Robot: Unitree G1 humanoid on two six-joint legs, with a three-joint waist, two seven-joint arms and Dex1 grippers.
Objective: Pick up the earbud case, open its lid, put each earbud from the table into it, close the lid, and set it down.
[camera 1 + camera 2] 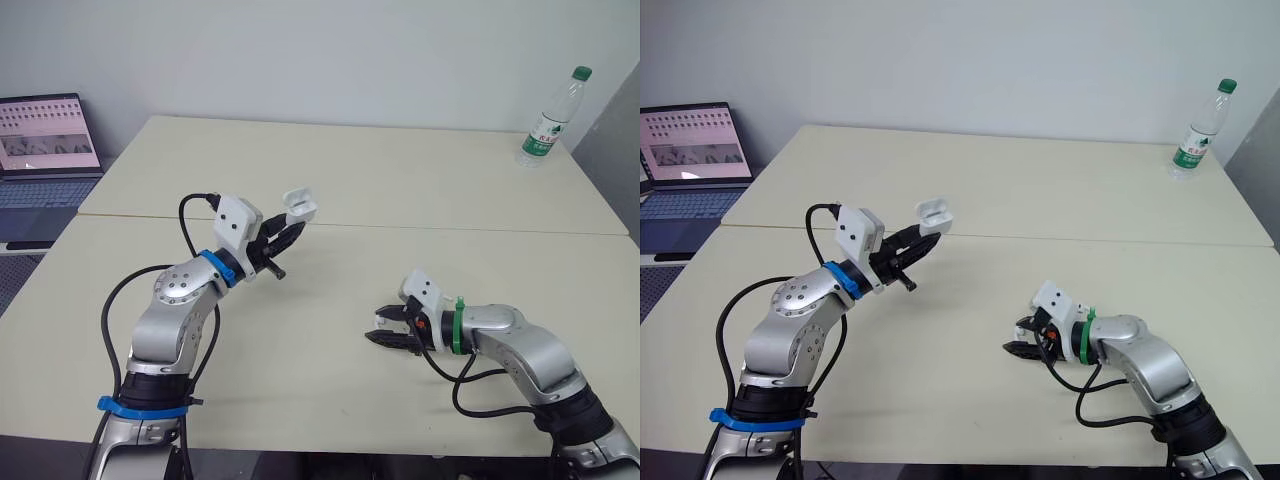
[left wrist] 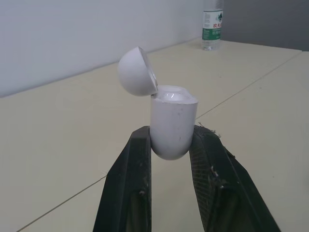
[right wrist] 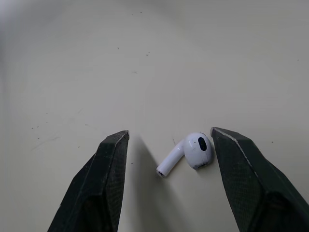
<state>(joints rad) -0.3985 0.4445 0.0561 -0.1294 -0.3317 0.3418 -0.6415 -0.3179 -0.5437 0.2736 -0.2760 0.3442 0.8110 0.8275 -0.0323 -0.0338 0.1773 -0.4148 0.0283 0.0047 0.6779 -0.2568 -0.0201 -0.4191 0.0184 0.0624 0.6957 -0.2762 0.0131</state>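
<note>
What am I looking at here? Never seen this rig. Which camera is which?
It is a two-armed humanoid robot. The two wide pictures come from its head camera, looking down over both arms. The two close ones come from cameras on each wrist, looking along the black fingers. The left gripper is raised above the table and shut on the earbud case, whose lid is open. The right gripper is low at the table, open, with one earbud lying between its fingers, not yet gripped. A water bottle stands at the table's far right corner, and a laptop sits off to the left.
</note>
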